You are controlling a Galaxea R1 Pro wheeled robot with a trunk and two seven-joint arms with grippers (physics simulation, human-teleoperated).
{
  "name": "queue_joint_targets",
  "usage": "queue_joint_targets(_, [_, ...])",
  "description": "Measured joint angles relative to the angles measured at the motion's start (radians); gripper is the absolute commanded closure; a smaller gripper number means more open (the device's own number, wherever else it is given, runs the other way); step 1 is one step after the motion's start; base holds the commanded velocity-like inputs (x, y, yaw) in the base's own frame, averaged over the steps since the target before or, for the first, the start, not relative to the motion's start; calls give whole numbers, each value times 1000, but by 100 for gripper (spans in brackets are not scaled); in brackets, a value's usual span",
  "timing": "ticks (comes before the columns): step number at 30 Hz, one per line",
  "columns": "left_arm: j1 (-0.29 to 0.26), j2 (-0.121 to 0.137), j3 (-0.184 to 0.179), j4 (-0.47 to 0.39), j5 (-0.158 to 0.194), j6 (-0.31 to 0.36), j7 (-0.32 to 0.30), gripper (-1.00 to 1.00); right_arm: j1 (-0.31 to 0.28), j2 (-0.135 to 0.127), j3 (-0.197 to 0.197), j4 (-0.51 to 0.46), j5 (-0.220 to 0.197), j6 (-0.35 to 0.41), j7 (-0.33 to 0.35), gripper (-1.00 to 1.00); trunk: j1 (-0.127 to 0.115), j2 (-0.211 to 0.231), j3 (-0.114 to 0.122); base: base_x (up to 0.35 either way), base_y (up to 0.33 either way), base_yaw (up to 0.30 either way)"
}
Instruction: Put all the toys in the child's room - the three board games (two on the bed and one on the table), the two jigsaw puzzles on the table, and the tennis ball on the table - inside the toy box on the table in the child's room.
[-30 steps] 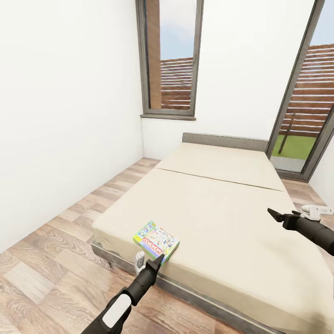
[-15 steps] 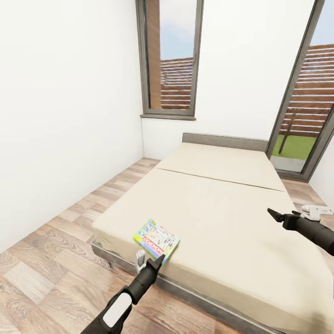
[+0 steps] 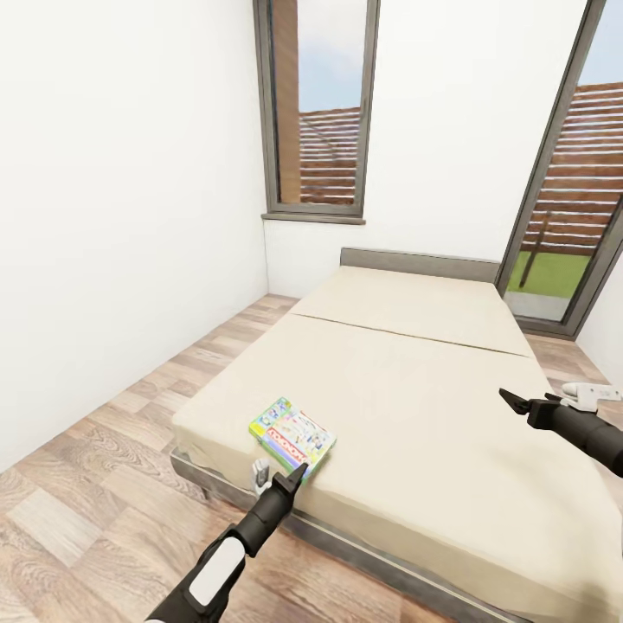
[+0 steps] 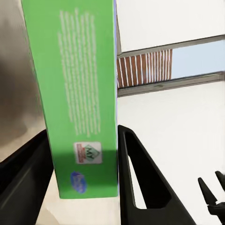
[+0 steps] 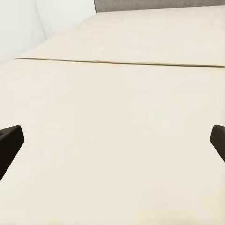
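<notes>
Floorboards (image 3: 104, 519) of wood plank run along the white wall (image 3: 121, 216) at the 9 o'clock side of the head view, and the left gripper (image 3: 290, 474) reaches up from 6 o'clock to the near edge of the bed (image 3: 415, 407). Its jaws are clamped on the board game (image 3: 292, 434), a flat green box with a colourful printed face that is held a little above the beige mattress just inside the bed's near left corner; in the left wrist view the green box side (image 4: 77, 93) stands between the two dark fingers (image 4: 140, 183), touching both. The box is held roughly flat above the mattress, with one corner pointing toward the 12 o'clock end. Beyond it the mattress stretches to the grey headboard (image 3: 420, 264) at 12 o'clock, below a tall window (image 3: 316, 108) with a wooden fence outside. At 3 o'clock the right gripper (image 3: 512, 401) hangs over the far right side of the mattress, well apart from the box, its jaws spread wide with nothing between them; the right wrist view shows its dark fingertips (image 5: 10, 140) at either edge over bare beige bedding. A glass door (image 3: 571, 216) stands past the bed at 2 o'clock.
</notes>
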Motion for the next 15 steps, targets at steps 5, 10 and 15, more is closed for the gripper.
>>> queue_joint_targets(5, [28,13,-24,-83,-4,17,5,100,2,0,0,0,1,-3,4,-100,0,0,0,0,0,0])
queue_joint_targets(10, [82,61,-52,-264,-47,103,110,100,8,1,4,-1,0,-22,10,-100,0,0,0,0,0,0])
queue_joint_targets(15, [133,100,-78,-502,-128,205,383,100,10,1,10,-1,1,-24,86,-100,0,0,0,0,0,0])
